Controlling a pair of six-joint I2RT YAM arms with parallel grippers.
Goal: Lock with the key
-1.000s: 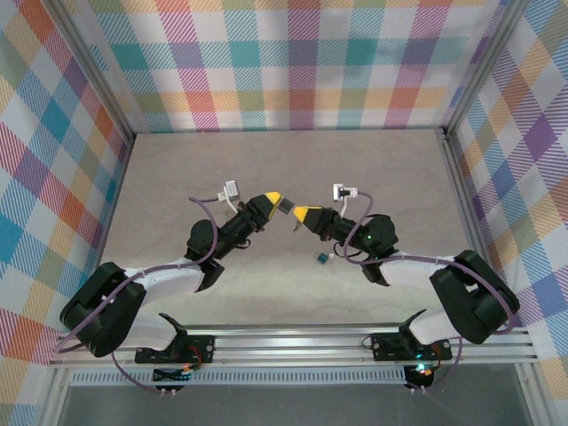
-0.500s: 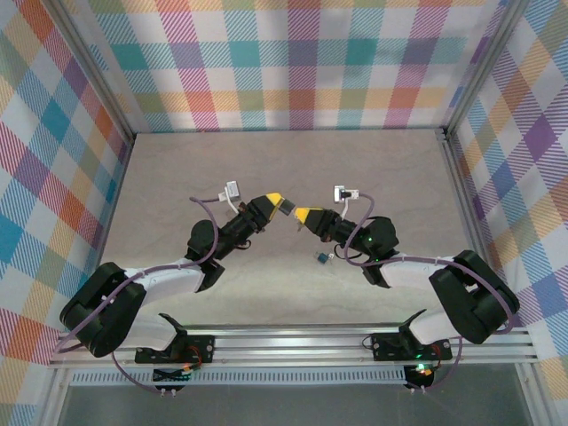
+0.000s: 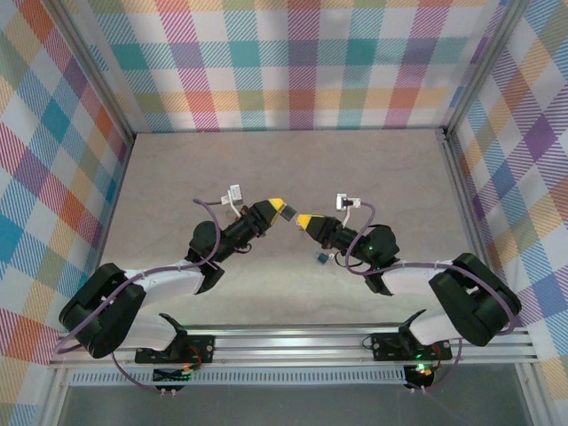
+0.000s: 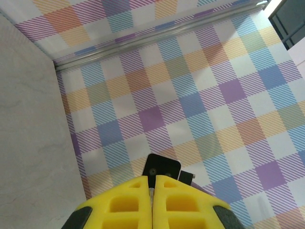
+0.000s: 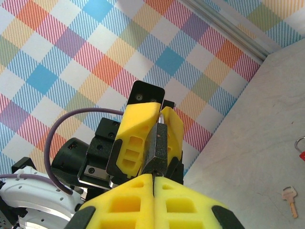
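1. The left gripper (image 4: 152, 183) is raised over the middle of the table (image 3: 222, 160). Its yellow fingers are nearly together, pinching a small black padlock (image 4: 162, 167) that juts past their tips. A round hole shows in the padlock's face.
2. The right gripper (image 5: 153, 183) meets it tip to tip from the right, with its fingers pressed shut. Whether anything thin sits between them cannot be told.
3. The key (image 5: 289, 200), small and pale, lies flat on the table below the grippers, held by neither. It lies near a red object (image 5: 302, 155) with a metal ring, which is cut off by the picture edge.
4. A small blue padlock (image 3: 319, 258) rests on the table just nearer than the right gripper's tip and slightly to its right.
5. The step in hand seems to be bringing key and lock together.
   - The left gripper should hold the padlock still, with its keyhole turned toward the right arm.
   - If the right gripper is empty, it should open narrowly and come down over the key's head.
   - It should pinch the head flat, leaving the blade free.
   - The key is thin and lies flush on the table, so it is likely to slip.
6. Count:
   - two grippers
   - one black padlock
   - one blue padlock
   - one key
   - one red object with one ring
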